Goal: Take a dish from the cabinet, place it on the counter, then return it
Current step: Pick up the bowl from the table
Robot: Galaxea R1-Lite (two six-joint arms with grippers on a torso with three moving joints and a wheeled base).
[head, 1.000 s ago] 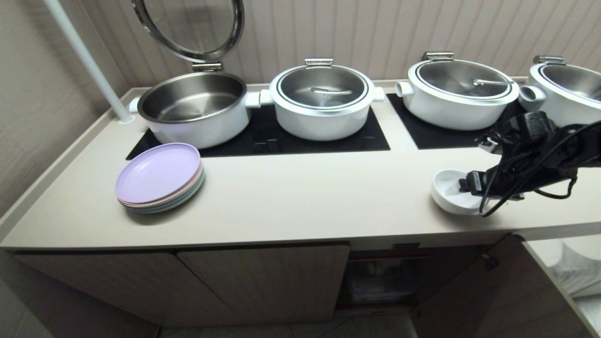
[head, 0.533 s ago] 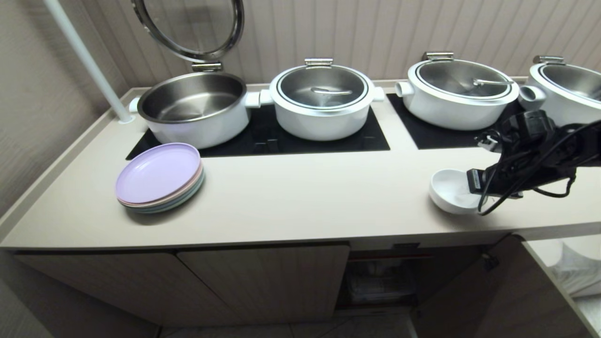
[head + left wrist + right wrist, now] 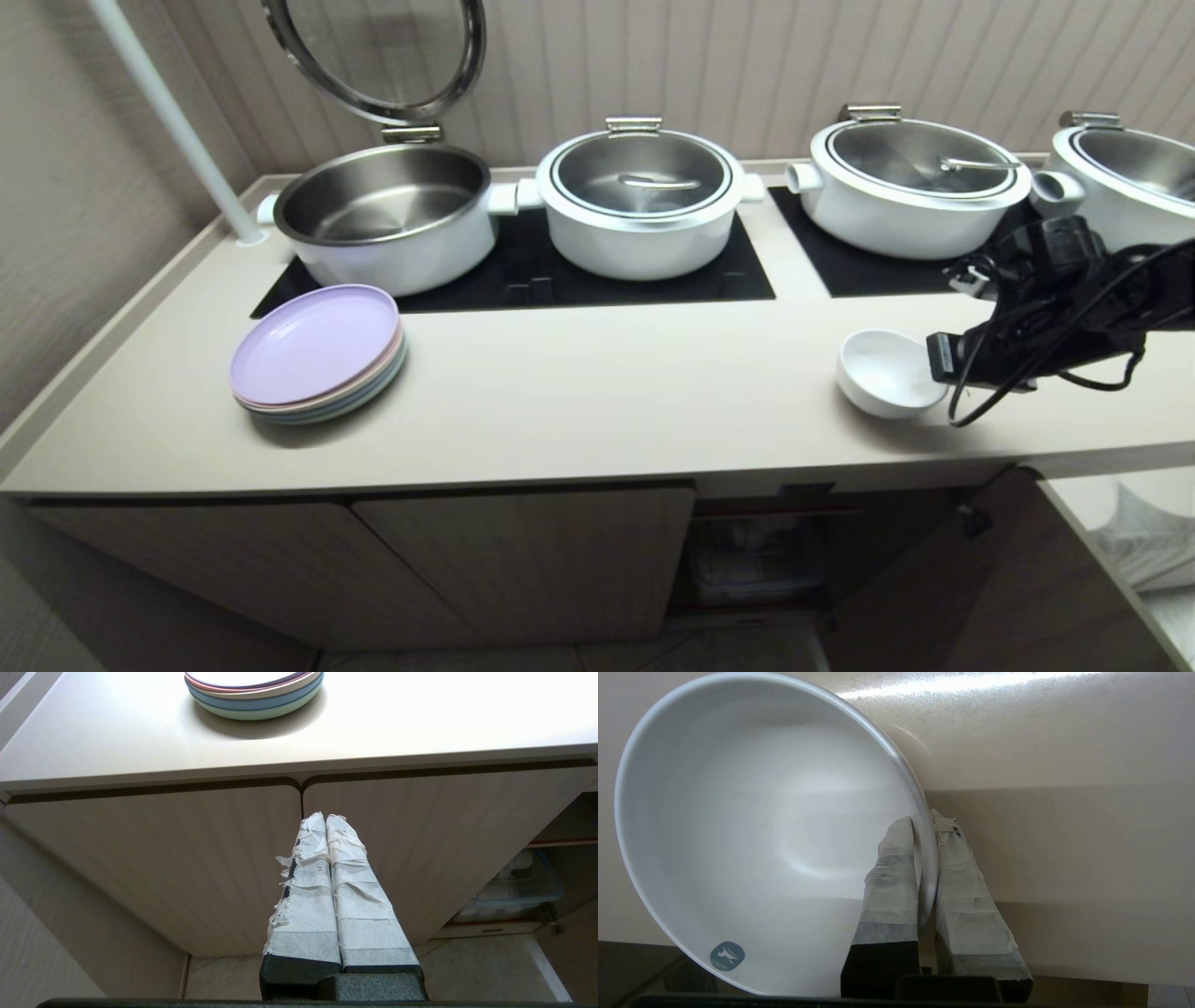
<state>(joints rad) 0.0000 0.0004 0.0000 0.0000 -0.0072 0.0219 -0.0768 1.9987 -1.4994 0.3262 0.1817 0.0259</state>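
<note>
Shifted left and tilted since a second ago: dish (image 3: 887,371) on counter (image 3: 597,392), right gripper (image 3: 936,357) at its rim. Left wrist view: left gripper (image 3: 325,820) parked before shut cupboard doors (image 3: 187,858), fingers pressed together. Right wrist view: fingers (image 3: 889,877) pinching dish rim, one inside, one outside.

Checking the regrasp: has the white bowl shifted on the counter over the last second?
Yes. The bowl slid left and slightly back toward the black panel, and sits more tilted, its rim pinched in the right gripper.
</note>
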